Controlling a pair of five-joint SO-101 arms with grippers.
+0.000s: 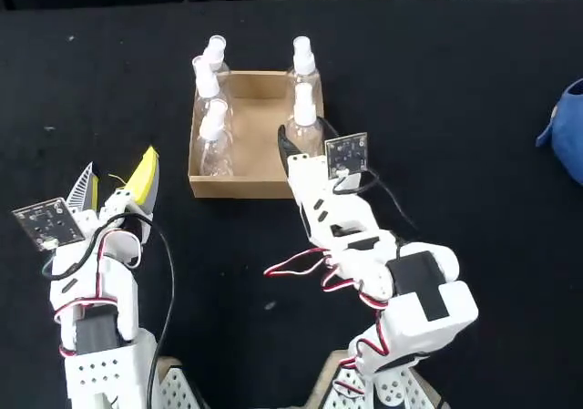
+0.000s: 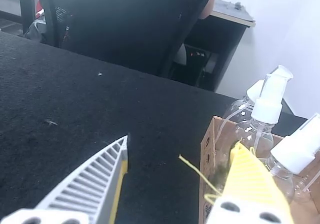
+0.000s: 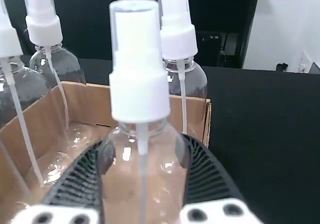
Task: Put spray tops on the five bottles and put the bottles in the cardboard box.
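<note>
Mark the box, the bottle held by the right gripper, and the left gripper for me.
box point(image 1: 239, 189), high view, front wall.
bottle point(image 3: 160, 174), right wrist view, clear body below the neck.
left gripper point(image 1: 119, 160), high view, midway between its open fingertips.

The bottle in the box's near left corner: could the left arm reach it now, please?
Probably yes: the left gripper hangs open beside the cardboard box, and that bottle stands clear above its wall.

Five bottles point(image 1: 216, 145) stand in the cardboard box point(image 1: 239, 188).
</note>
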